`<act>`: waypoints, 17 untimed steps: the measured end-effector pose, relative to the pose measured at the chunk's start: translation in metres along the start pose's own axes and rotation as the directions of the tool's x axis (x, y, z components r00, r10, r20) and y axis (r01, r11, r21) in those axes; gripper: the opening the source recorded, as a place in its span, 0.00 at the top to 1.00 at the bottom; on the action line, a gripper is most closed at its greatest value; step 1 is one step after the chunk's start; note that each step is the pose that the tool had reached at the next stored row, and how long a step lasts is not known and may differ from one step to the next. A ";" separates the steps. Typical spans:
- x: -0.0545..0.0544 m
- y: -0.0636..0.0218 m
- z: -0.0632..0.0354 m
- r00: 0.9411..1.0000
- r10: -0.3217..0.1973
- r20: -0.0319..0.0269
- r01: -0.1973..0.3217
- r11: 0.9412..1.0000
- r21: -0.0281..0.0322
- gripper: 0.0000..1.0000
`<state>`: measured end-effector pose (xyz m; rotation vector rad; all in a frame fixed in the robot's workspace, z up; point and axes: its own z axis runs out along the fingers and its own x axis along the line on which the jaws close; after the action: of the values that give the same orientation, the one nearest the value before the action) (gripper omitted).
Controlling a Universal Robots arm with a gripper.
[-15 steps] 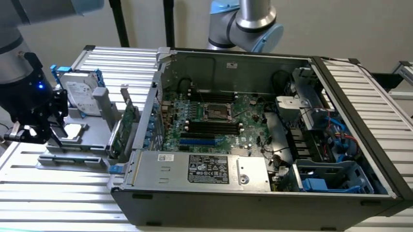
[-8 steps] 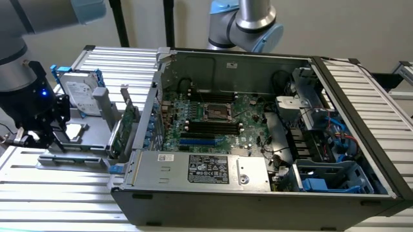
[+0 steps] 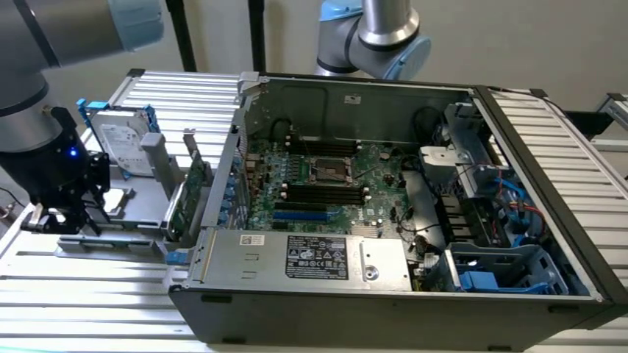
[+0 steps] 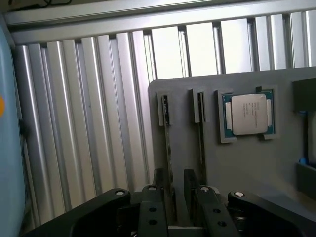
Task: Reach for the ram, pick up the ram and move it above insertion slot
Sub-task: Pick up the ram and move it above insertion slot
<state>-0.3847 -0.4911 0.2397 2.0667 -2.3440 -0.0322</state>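
Two thin ram sticks stand edge-on in a grey holder (image 4: 276, 163). The nearer ram stick (image 4: 168, 140) runs down between my gripper's (image 4: 174, 178) two dark fingers (image 4: 159, 180), closer to one of them. The gripper is open, with a gap on the stick's other side. The second ram stick (image 4: 201, 138) stands just outside the other finger. In the exterior view the gripper (image 3: 61, 219) hangs low over the holder at the exterior view's left, beside the open computer case (image 3: 393, 309). The black memory slots (image 3: 324, 193) lie on the motherboard inside the case.
A processor chip (image 4: 248, 114) rests in a pocket of the holder next to the sticks. A silver hard drive with blue rails (image 3: 123, 140) stands at the back of the holder, and a broader green card (image 3: 187, 193) at its right end, beside the case. Ribbed aluminium table (image 3: 88, 294) lies all around.
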 end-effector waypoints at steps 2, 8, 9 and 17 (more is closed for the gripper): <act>0.001 -0.0002 0.0036 1.000 -0.001 0.000 0.001 1.000 0.000 0.69; 0.002 -0.0016 0.0113 1.000 -0.005 0.000 0.005 1.000 0.000 0.69; 0.002 -0.0020 0.0122 1.000 -0.006 0.000 0.006 1.000 0.000 0.69; 0.004 -0.0051 0.0192 1.000 -0.016 0.000 0.016 1.000 0.000 0.69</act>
<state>-0.3807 -0.4956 0.2203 2.0848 -2.3275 -0.0320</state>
